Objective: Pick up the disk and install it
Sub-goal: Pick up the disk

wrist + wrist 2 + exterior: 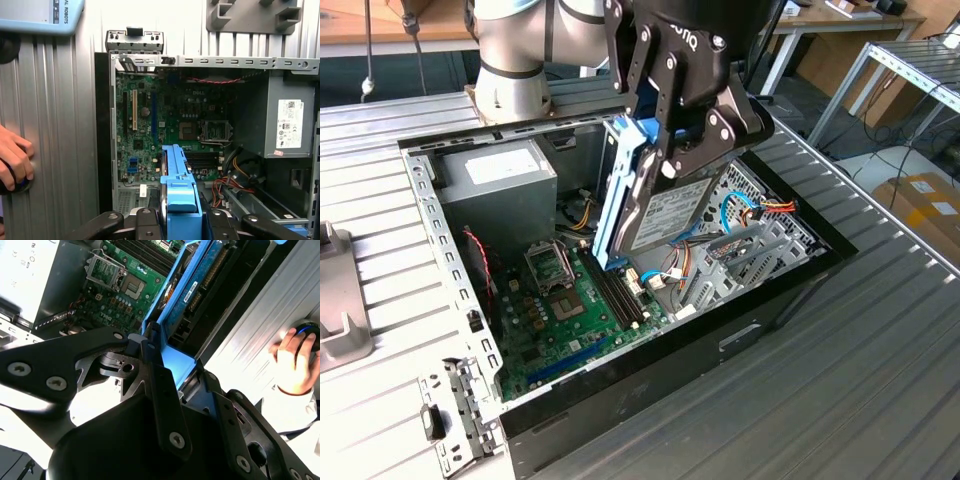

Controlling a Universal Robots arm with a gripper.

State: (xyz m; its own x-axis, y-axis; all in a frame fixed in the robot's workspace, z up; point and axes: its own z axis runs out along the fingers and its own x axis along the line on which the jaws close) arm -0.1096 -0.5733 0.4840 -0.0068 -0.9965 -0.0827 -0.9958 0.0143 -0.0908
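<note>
The pincer point(678, 150) is pinching the disk point(672, 218) by its blue bracket point(612, 195), one black finger point(164, 392) pressed against each side of the bracket's upper end. In both wrist views the bracket sits squarely between the fingers. The disk hangs straight out from the pincer's tips, standing on edge and tilted, its labelled face turned towards the exterior view's right and its circuit-board side point(201, 284) showing in the second wrist view. Beneath the pincer lies the open computer case point(650, 385) on the ribbed metal counter point(880, 350). The disk's far end reaches down inside the case, just over the edge of the green motherboard point(555, 320) beside the memory slots; whether it touches anything there cannot be told. Beyond the disk's far end, past the motherboard's processor socket point(216, 130), stands the grey power supply point(280, 120) against the case wall. Off to the side of the pincer, outside the case, a person's hand point(295, 357) rests on the counter over a small dark object.
</note>
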